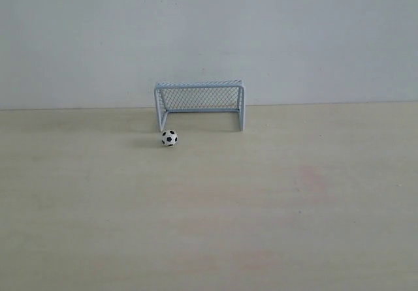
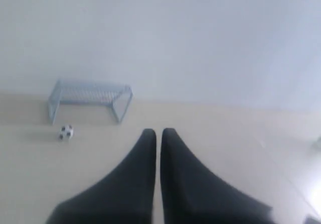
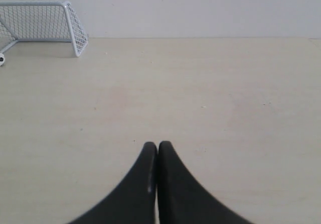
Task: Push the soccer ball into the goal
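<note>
The light blue-grey goal stands at the back of the table against the wall, its mouth facing forward. The black-and-white soccer ball rests on the table just right of the goal's left post, in front of it. Neither arm shows in the exterior view. In the left wrist view the goal and ball lie far ahead of my left gripper, which is shut on nothing. My right gripper is shut and empty too, far from the goal; only a sliver of the ball shows at the frame's edge.
A pale wooden table stretches from the front up to a plain white wall. Nothing else stands on it in these views.
</note>
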Controlling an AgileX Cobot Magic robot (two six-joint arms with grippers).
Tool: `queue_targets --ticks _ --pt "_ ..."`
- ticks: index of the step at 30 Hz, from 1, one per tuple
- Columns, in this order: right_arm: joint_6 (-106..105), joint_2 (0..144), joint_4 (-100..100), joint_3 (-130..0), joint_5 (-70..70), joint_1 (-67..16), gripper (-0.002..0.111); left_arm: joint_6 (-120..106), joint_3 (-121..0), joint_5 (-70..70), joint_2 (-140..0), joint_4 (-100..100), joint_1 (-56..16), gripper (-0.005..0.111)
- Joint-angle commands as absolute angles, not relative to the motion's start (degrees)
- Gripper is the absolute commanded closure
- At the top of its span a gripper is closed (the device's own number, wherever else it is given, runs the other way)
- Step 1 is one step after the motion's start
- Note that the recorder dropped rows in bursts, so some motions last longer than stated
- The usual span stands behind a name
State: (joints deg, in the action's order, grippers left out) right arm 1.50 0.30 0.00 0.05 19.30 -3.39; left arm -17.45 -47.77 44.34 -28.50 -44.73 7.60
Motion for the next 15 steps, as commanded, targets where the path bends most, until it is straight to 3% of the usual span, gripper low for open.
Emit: queue_targets --ticks 1,8,15 --pt "1.3 0.0 0.0 0.0 19.07 -3.54 0.108 -24.71 -35.77 19.57 -26.12 -46.66 3.62 0.102" --pt "1.3 0.0 0.0 0.0 19.07 -3.54 0.108 -36.01 -9.58 0.61 -12.64 -46.52 3.53 0.102" --pt "1.3 0.0 0.0 0.0 19.07 -3.54 0.108 -35.44 -7.07 -2.19 -8.68 -46.7 3.57 0.102"
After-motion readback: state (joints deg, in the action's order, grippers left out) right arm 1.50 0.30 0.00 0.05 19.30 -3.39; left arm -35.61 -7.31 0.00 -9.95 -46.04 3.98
